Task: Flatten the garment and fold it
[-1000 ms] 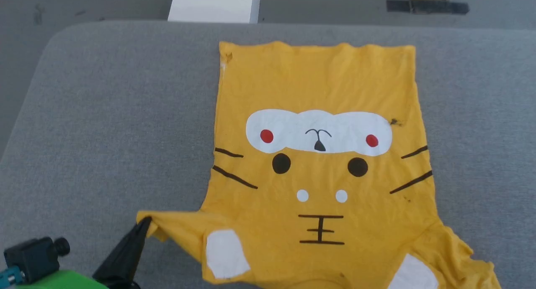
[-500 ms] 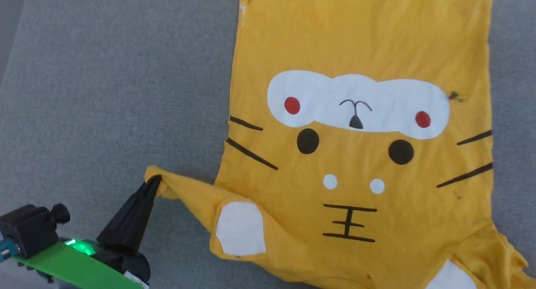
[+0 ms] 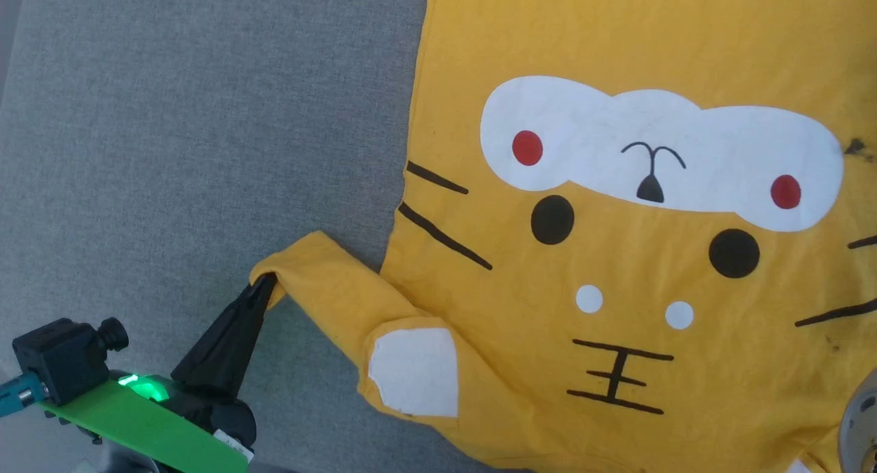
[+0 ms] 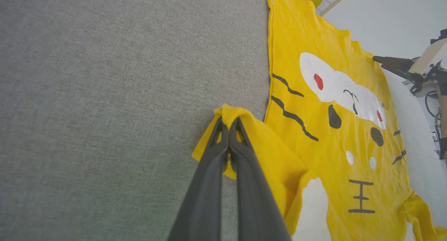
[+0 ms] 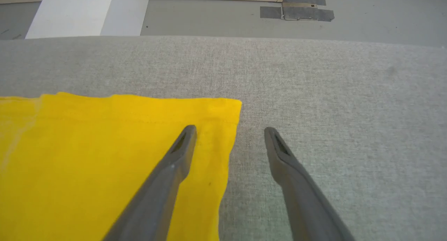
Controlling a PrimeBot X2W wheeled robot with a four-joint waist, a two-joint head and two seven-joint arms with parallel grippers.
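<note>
The garment (image 3: 616, 48) is a yellow T-shirt with a cat face, spread print-up on the grey table, its hem at the far side. My left gripper (image 3: 264, 284) is shut on the tip of the left sleeve (image 3: 322, 281), which stretches out sideways from the body. In the left wrist view the closed gripper (image 4: 228, 121) pinches a fold of the yellow sleeve (image 4: 265, 146). My right gripper (image 5: 229, 128) stands open over the garment's far hem corner (image 5: 216, 115): one finger lies above the cloth, the other above bare table.
The grey fabric table (image 3: 171, 116) has bare room to the left of the shirt. Past its far edge (image 5: 244, 38) are a white box (image 5: 87, 10) and floor with tape patches (image 5: 297, 10). The right arm (image 4: 394, 63) shows beyond the shirt.
The head camera has dipped down and closer, so the shirt looks larger. My left gripper keeps its hold and the sleeve tip now lies slightly farther from me.
</note>
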